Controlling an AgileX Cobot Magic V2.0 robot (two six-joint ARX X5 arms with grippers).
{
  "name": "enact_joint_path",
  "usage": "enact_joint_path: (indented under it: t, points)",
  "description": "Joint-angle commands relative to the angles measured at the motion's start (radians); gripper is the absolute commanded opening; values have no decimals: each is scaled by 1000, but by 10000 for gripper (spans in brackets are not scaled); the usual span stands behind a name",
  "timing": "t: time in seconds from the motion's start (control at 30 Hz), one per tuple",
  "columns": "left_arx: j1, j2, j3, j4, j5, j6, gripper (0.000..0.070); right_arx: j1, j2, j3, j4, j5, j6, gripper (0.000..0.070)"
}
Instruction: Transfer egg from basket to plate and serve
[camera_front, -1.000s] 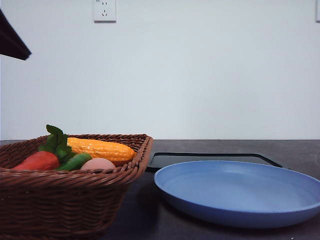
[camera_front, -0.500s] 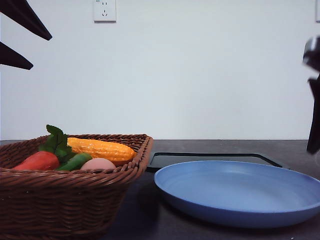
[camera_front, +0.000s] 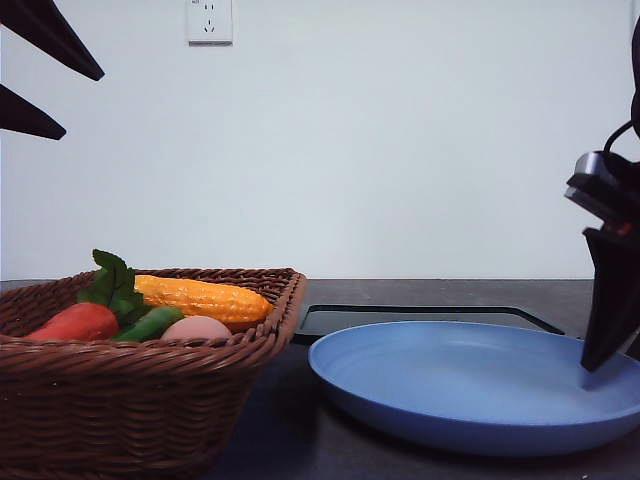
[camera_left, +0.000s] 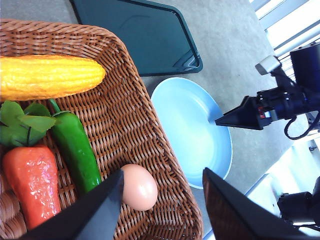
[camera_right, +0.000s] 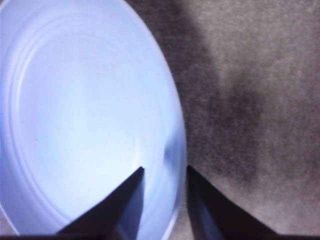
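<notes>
Currently the egg (camera_left: 138, 186) lies inside the basket (camera_left: 150, 150), against the wall nearest the plate (camera_left: 192, 125); in the front view the egg (camera_front: 196, 328) peeks over the near rim of the basket (camera_front: 130, 400), at about 3 o'clock from the red carrot-like vegetable (camera_front: 78, 321). Green pepper (camera_left: 75, 150) lies between egg and carrot, touching neither clearly. Corn cob (camera_left: 50, 77) sits across the far side of the basket, green leaves (camera_left: 22, 122) just beside it.

Left pincer (camera_left: 162, 200) hangs above the basket, jaws spread wide, nothing held; the egg shows just inside one finger (camera_left: 95, 212), near the gap between them. In the front view its two dark fingers (camera_front: 55, 40) enter at 10 o'clock, well above the basket.

Right pincer (camera_right: 164, 197) is low over the plate (camera_right: 75, 125), at the rim farthest from the basket. Jaws stand a little apart, straddling the rim, gripping nothing that I can see; whether they touch the plate cannot be told. Front view puts the right pincer (camera_front: 600, 350) at 3 o'clock, tip down on the plate's (camera_front: 470, 385) right side.

Black tray (camera_front: 420, 318) lies behind the plate on the dark worktop (camera_front: 290, 440). Wall socket (camera_front: 209, 20) at 11 o'clock.
</notes>
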Motion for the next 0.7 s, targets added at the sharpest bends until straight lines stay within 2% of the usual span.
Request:
enact_joint_path:
  t: [0.0, 0.13, 0.3, 0.43, 0.53, 0.67]
  points:
    - [-3, 7, 12, 2, 5, -1, 323, 5, 12, 5, 8, 2, 7, 28]
    - [-6, 7, 12, 0, 6, -16, 330, 4, 10, 6, 10, 5, 5, 0]
    - [-43, 7, 12, -2, 5, -50, 454, 1, 0, 7, -13, 7, 5, 0]
    - [-115, 9, 12, -2, -5, -105, 459, 1, -53, 7, -57, 8, -2, 0]
    - [-193, 16, 12, -3, -60, -144, 458, 1, -107, 7, -76, 15, -1, 0]
    - [-322, 41, 12, -4, -204, -194, 458, 1, -187, 7, -99, 43, 3, 0]
